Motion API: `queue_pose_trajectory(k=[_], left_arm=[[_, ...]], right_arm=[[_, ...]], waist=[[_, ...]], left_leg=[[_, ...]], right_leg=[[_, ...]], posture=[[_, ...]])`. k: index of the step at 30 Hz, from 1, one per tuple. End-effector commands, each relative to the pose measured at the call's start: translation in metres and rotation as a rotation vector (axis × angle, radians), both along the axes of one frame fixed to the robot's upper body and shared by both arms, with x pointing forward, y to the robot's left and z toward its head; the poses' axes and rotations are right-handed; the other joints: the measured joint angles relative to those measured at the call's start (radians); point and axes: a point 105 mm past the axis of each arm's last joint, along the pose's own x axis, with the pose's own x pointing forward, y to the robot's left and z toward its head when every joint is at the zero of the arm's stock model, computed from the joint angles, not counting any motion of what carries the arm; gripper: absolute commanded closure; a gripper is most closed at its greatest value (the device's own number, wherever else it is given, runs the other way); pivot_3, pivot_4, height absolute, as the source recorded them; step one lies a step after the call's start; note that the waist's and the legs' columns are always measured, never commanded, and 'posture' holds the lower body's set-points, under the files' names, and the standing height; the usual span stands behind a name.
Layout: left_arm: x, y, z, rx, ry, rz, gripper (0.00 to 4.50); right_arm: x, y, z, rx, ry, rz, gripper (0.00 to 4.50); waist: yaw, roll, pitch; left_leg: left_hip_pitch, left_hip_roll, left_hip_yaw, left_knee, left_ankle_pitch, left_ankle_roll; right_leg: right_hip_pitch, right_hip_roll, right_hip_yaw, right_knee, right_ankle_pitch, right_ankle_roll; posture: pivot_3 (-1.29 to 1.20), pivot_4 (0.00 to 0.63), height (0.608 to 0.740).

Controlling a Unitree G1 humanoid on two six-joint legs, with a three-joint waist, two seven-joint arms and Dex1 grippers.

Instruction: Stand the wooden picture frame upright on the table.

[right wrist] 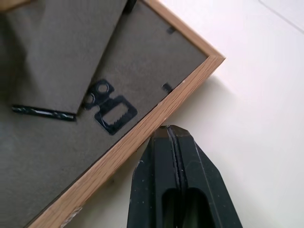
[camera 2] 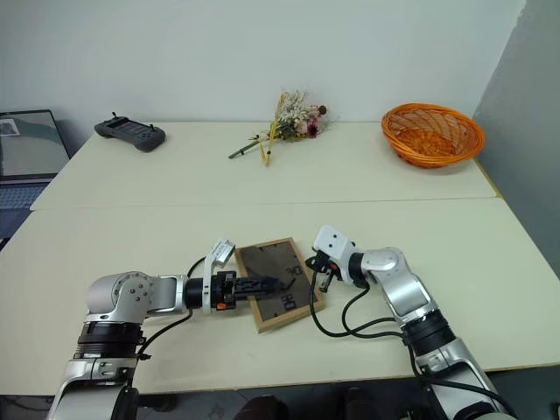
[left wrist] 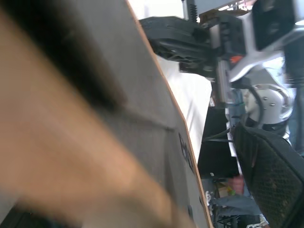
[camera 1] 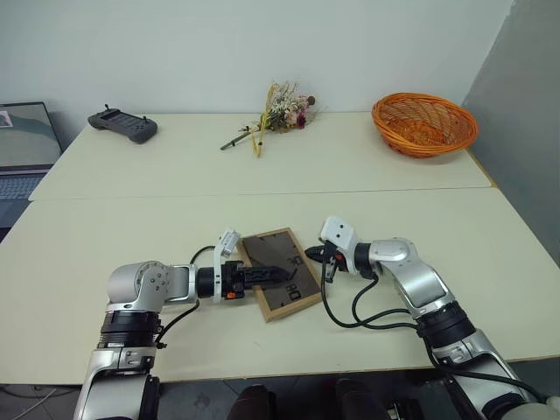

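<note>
Beside frame (camera 1: 282, 273), right fingers (right wrist: 176, 156) closed (touching)

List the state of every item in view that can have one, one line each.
wooden picture frame: back panel up, tilted off the table, not yet standing.
fold-out stand: partly lifted from the back panel.
left pincer: open, fingers over the frame's back.
right pincer: shut, tips at the frame's wooden edge.
orange basket: upright, nothing seen inside.
dried flowers: lying flat.
laptop: open, screen lit.
</note>
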Motion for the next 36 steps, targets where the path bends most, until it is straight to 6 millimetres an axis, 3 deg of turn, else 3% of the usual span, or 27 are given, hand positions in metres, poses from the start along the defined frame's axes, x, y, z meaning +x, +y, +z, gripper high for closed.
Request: queue_pose_trajectory(k=[1,12,14,18,23,28,29,31,36], left_arm=[[-0.008,0.003,0.0,0.021,-0.005,-0.033,0.2],[-0.012,0.013,0.009,-0.001,-0.009,-0.047,2.26],[-0.013,0.014,0.011,-0.002,-0.011,-0.048,2.54],[-0.012,0.015,0.017,-0.01,-0.029,-0.049,2.68],[-0.004,0.012,0.022,0.02,-0.091,-0.038,3.39],[0.007,0.009,0.02,0.033,-0.111,0.026,3.39],[0.01,0.01,0.019,0.017,-0.103,0.05,2.72],[0.016,0.013,0.019,0.0,-0.093,0.097,2.56],[0.035,0.023,0.021,-0.03,-0.071,0.215,1.45]], right_arm=[[0.006,-0.006,0.007,0.005,-0.032,-0.035,4.5],[0.012,-0.013,0.002,-0.01,-0.028,-0.064,4.5],[0.013,-0.013,0.002,-0.012,-0.028,-0.067,4.5],[0.015,-0.015,0.0,-0.016,-0.025,-0.069,4.5],[0.019,-0.017,0.001,-0.021,-0.04,-0.075,4.5],[0.02,-0.017,0.002,-0.016,-0.048,-0.071,4.5],[0.02,-0.017,0.003,-0.017,-0.049,-0.073,4.5],[0.021,-0.02,0.003,-0.021,-0.054,-0.078,4.5],[0.022,-0.027,0.002,-0.025,-0.053,-0.091,4.5]], waist=[[-0.001,0.0,0.0],[-0.004,0.0,0.0],[-0.004,0.0,0.0],[-0.004,0.0,0.0],[-0.004,0.0,0.0],[0.0,0.0,0.0],[-0.001,0.0,0.0],[-0.002,0.0,0.0],[-0.003,-0.001,0.0]], left_leg=[[0.0,0.0,0.0,0.0,0.0,0.0],[0.0,0.0,0.0,-0.001,0.0,0.0],[0.0,0.0,0.0,-0.001,0.0,0.0],[0.0,0.0,0.0,-0.001,0.0,0.0],[0.0,0.0,0.0,-0.001,0.0,0.001],[0.0,0.0,0.0,-0.001,0.0,0.001],[0.0,0.0,0.0,-0.001,0.0,0.001],[0.0,0.0,0.0,-0.001,0.0,0.0],[0.0,0.0,0.0,-0.001,0.0,0.001]], right_leg=[[0.0,0.0,0.0,0.0,0.0,0.0],[-0.001,0.0,0.0,0.0,0.0,0.0],[-0.001,0.0,0.0,0.0,0.0,0.0],[-0.001,0.0,0.0,-0.001,0.0,0.0],[-0.001,0.0,0.0,0.0,0.0,0.0],[0.0,0.0,0.0,0.0,0.0,0.0],[0.0,0.0,0.0,0.0,0.0,0.0],[0.0,0.0,0.0,0.0,0.0,0.0],[-0.001,0.0,0.0,0.0,0.0,0.0]], posture=[[0.0,0.15,0.74],[0.0,0.15,0.74],[0.0,0.15,0.74],[0.0,0.15,0.74],[0.0,0.15,0.74],[0.0,0.15,0.74],[0.0,0.15,0.74],[0.0,0.15,0.74],[0.0,0.15,0.74]])
